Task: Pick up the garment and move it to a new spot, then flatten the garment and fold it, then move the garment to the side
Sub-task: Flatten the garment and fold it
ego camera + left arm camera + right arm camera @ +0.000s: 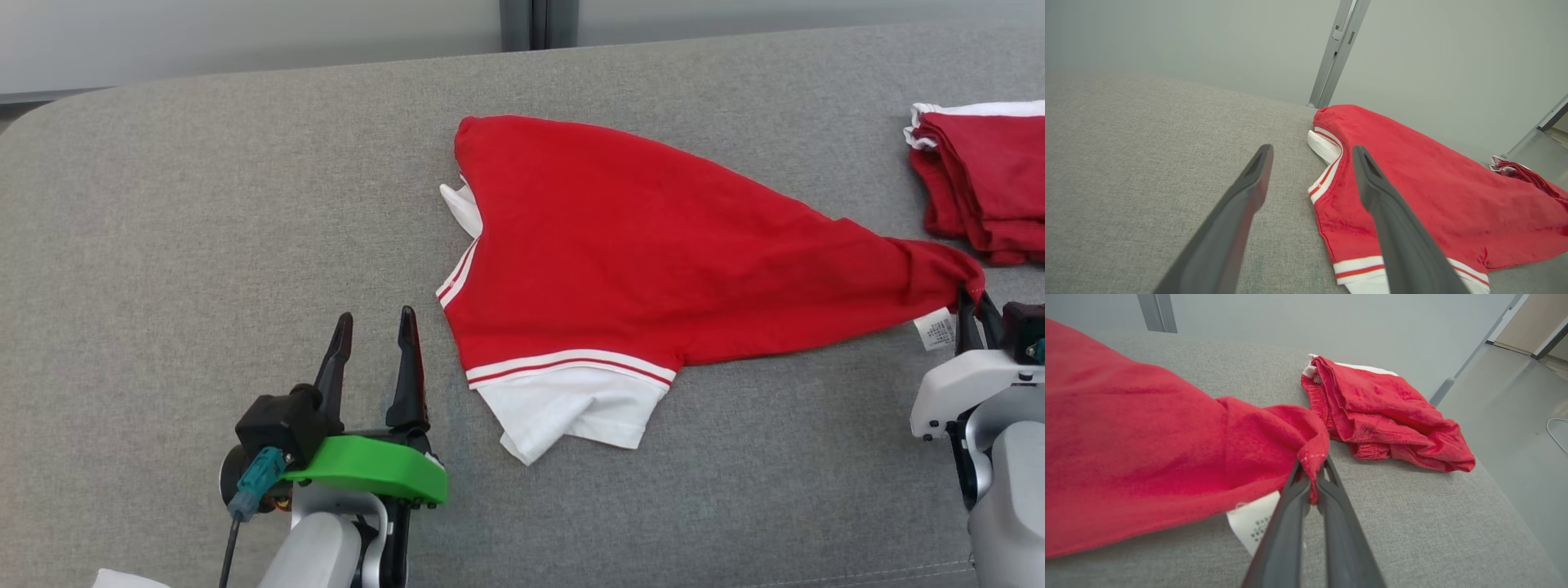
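- At the far left, bare grey worktop (pixel 180 212) runs out to a rounded far corner. That looks the roomiest place for flattening and folding.
- Toward the lower left of the head view, the left hand (pixel 375 315) hovers over the worktop with its two fingers apart, holding nothing, just beside the collar side of the shirt.
- Next comes the garment (pixel 620 245), a red shirt with a white collar (pixel 459 204) and a rumpled white sleeve (pixel 571 412). It lies mid-worktop, drawn out to a point toward the right.
- It looks light, soft and limp. It will likely sag and bunch from any single grip and drag on the rough cover, so lifting it clear seems wiser than pulling.
- Good second holds, I judge, are the shoulder near the collar or the striped sleeve hem, both close to the left hand.
- At the drawn-out tip, the right hand (pixel 1312 479) is clamped on a pinch of red hem, and the care label (pixel 1251 526) hangs just beside it.
- Further right, a folded red stack (pixel 984 184) sits very near that tip, and I cannot tell whether they touch. Swinging that way risks disturbing it.
- Beyond the stack the worktop ends and the floor (pixel 1515 396) begins, so room on the right is tight.
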Robot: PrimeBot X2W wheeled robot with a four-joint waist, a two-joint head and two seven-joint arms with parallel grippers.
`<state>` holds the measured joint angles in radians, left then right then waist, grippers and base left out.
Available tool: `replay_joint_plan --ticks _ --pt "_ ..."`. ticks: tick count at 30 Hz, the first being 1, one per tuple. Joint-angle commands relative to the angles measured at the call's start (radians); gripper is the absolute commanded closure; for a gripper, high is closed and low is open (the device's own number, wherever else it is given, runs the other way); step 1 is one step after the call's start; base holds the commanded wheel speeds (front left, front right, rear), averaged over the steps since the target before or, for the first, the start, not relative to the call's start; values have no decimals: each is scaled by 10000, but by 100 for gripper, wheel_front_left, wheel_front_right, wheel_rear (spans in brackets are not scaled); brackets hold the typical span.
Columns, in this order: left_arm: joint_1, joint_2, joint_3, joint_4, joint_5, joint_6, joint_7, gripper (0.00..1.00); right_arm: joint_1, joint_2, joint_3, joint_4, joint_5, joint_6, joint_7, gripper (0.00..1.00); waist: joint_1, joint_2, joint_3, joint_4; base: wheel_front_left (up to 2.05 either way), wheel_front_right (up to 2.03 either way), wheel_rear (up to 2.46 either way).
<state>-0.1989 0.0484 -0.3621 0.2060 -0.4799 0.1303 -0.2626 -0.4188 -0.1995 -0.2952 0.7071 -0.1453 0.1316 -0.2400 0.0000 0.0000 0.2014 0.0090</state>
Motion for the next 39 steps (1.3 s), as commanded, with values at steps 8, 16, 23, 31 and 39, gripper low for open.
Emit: replay_joint_plan --ticks 8,16,23,31,39 --pt "29 39 -545 1145 -486 -342 252 0 717 707 -471 -1326 -60 -20 -258 0 0 0 -290 -184 0 0 0" --pt "-944 118 -1195 2729 -304 -594 1591 0 1691 1093 617 -4050 293 -20 -258 0 0 0 -452 -550 0 0 0" --pt "-1889 175 -1454 4080 -297 -339 3149 0 1993 1197 1357 -5011 471 -20 -260 0 0 0 -346 -908 0 0 0" --pt "-2234 140 -1653 4549 -427 -444 3421 100 2141 1261 1459 -5324 626 -20 -261 0 0 0 -238 -1075 0 0 0" --pt "-2369 84 -1687 3791 -274 -210 1970 100 2319 1343 1148 -5539 617 -20 -261 0 0 0 -296 -867 0 0 0"
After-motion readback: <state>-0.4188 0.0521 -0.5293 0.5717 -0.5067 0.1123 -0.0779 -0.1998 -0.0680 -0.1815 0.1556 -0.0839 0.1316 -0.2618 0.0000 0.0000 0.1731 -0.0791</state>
